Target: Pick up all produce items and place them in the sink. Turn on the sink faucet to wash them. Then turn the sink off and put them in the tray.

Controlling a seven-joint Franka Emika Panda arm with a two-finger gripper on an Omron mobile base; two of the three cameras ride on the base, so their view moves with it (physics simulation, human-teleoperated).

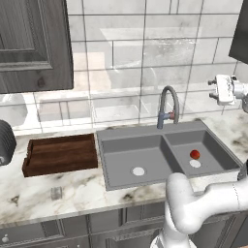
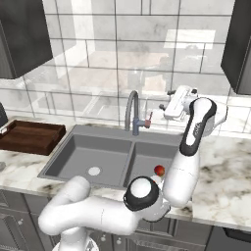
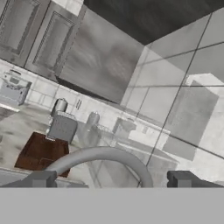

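Note:
A small glossy red produce item (image 1: 194, 154) (image 2: 159, 170) lies in the smaller right basin of the grey double sink (image 1: 116, 140) (image 2: 73, 147), beside its pale drain. The arched sink faucet (image 1: 167, 106) (image 2: 132, 110) (image 3: 100, 156) stands behind the divider, with its red-marked handle (image 2: 147, 120) to the side. On the counter left of the sink sits the dark wooden tray (image 1: 60, 154) (image 2: 29, 136) (image 3: 41, 153). My gripper (image 1: 212, 89) (image 2: 166, 100) (image 3: 113, 179) hangs open and holds nothing. It is above the counter, right of the faucet at spout height, and points toward the spout.
Dark wall cabinets (image 1: 34, 43) (image 2: 240, 44) hang at both upper sides above the tiled wall. A dark round object (image 1: 5, 143) sits at the far left counter edge. A small clear item (image 1: 55, 193) lies near the front edge. My own arm (image 2: 191, 147) crosses the right basin.

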